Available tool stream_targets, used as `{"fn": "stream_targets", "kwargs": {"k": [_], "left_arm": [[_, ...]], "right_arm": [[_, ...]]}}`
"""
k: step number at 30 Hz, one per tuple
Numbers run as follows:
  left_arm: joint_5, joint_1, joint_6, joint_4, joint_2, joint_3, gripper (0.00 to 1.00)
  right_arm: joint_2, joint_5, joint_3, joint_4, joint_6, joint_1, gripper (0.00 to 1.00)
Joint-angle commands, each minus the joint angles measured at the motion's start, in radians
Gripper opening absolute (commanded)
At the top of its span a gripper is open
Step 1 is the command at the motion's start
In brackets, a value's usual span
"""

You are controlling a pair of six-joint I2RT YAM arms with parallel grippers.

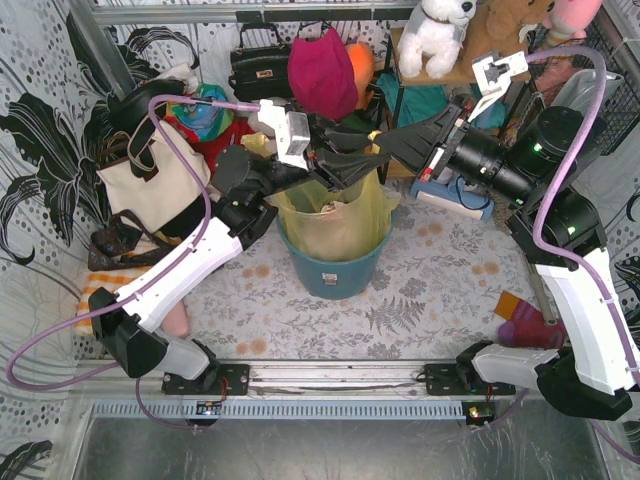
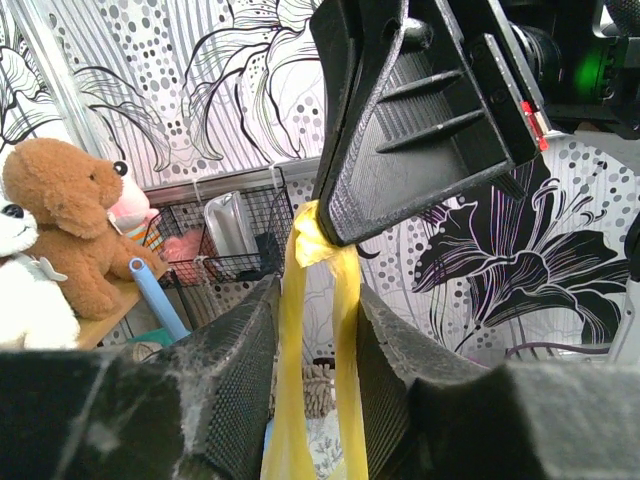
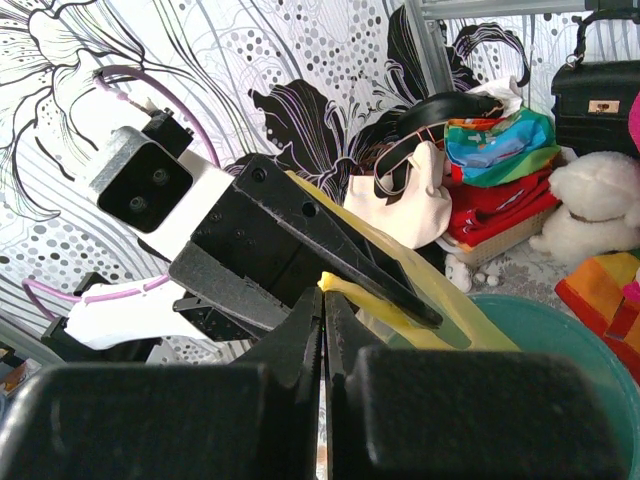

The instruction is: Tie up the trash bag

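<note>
The trash bag (image 1: 335, 225) is thin yellow-green plastic and sits in a teal bucket (image 1: 330, 275) at the table's middle. Two yellow strands (image 2: 292, 350) of its top rise between the fingers of my left gripper (image 2: 315, 330). Its jaws stand apart around the strands without squeezing them. My right gripper (image 3: 322, 300) is shut on the bunched end of the bag (image 3: 400, 305), just above the left fingers (image 3: 320, 235). In the top view both grippers meet over the bucket, left gripper (image 1: 345, 165) from the left, right gripper (image 1: 378, 142) from the right.
A cream tote (image 1: 150, 185) with black straps stands left of the bucket. A black handbag (image 1: 260, 65) and a magenta bag (image 1: 320, 70) hang at the back. Plush toys (image 1: 435, 35) sit on a shelf at the back right, next to a wire basket (image 2: 220, 245).
</note>
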State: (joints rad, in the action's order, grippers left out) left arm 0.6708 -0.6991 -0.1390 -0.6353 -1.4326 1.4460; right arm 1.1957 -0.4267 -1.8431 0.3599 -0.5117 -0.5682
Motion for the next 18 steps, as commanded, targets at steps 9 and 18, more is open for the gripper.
{"fn": "stream_targets", "kwargs": {"k": [9, 18], "left_arm": [[0.025, 0.006, -0.024, -0.061, 0.034, 0.022, 0.41], [0.023, 0.006, -0.028, -0.064, 0.040, 0.018, 0.42]], "right_arm": [[-0.021, -0.007, 0.014, -0.049, -0.011, -0.002, 0.00], [-0.022, -0.003, 0.016, -0.049, -0.009, -0.002, 0.00]]}}
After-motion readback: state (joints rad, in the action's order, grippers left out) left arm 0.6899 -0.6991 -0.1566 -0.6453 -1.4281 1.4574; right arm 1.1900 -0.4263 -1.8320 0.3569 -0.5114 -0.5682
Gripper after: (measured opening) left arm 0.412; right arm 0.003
